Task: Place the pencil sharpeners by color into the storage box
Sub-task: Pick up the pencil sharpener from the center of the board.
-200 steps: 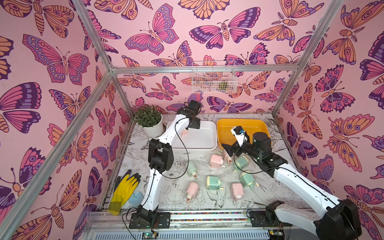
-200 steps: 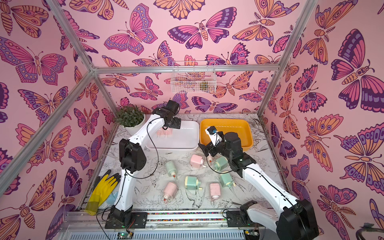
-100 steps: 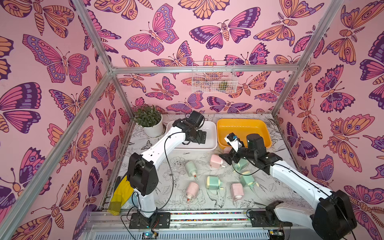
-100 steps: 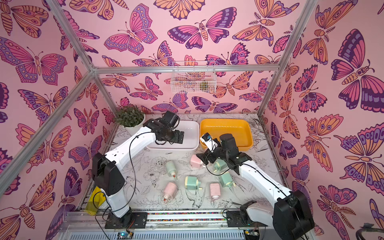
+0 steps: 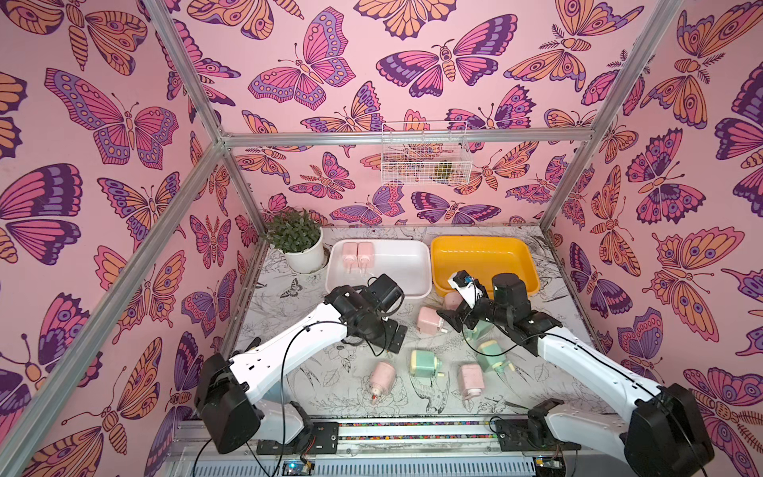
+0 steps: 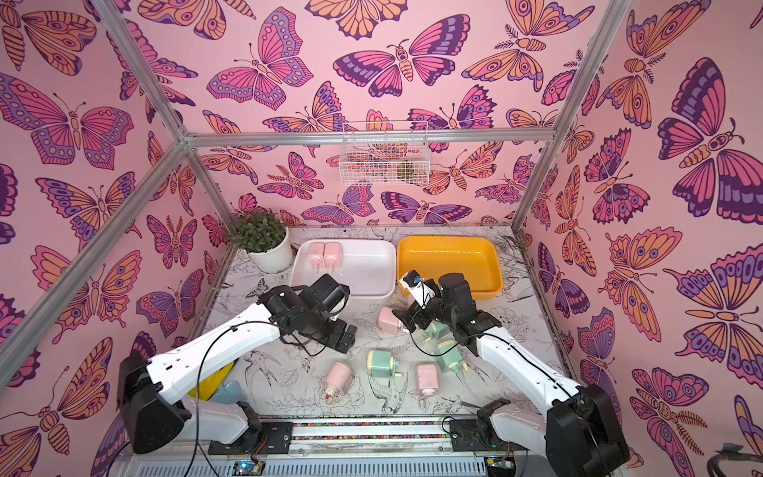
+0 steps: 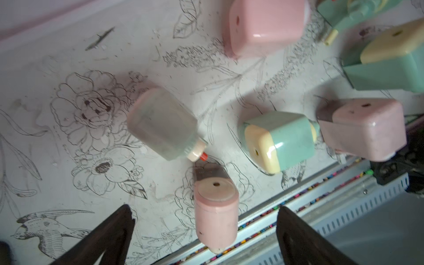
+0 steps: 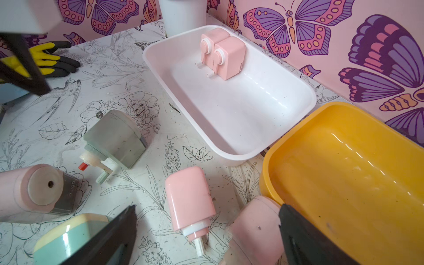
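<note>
The left end effector [image 5: 392,335] hung spread and empty over the worktop [image 5: 322,386]. The right end effector [image 5: 452,320], also spread, hovered beside a loose pink sharpener [image 5: 427,322]. Two pink sharpeners [image 5: 357,256] lay side by side in the white box [image 5: 406,272], and other sharpeners [image 5: 423,362] lay scattered on the worktop.

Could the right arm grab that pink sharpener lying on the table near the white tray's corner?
Probably yes. The right pincer is open and hangs just short of the pink sharpener, with nothing on top of it or between them.
</note>
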Controlling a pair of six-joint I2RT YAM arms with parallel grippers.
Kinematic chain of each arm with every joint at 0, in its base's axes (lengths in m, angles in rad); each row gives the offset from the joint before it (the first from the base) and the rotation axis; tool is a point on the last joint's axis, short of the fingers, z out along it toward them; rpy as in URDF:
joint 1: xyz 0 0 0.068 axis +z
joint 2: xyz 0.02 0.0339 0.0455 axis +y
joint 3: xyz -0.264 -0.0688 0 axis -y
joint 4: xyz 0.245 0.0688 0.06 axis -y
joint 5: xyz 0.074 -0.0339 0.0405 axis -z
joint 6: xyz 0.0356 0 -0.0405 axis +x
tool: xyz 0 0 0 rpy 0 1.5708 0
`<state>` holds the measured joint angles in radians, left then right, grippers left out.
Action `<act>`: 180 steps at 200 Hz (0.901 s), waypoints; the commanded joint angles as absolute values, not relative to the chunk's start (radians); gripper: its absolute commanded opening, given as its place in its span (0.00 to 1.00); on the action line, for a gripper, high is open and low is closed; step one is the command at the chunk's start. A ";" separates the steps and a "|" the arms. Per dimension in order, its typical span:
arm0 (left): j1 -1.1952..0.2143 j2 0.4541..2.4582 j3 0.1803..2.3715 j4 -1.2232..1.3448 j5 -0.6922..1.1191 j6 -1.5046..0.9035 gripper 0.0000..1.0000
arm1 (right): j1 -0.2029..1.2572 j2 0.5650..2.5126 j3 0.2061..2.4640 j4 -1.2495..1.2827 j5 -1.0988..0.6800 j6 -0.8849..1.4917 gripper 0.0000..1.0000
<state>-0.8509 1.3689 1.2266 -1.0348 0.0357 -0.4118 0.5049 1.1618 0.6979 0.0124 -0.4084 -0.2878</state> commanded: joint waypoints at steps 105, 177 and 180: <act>-1.056 1.435 1.039 -1.038 -0.001 -0.580 0.97 | 0.622 1.067 0.769 -0.362 -0.879 -0.644 0.99; -1.055 1.489 0.982 -0.990 -0.026 -0.548 0.88 | 0.646 1.040 0.750 -0.460 -0.905 -0.774 0.99; -1.055 1.492 0.984 -0.990 -0.029 -0.549 0.88 | 0.646 1.041 0.751 -0.460 -0.906 -0.773 0.99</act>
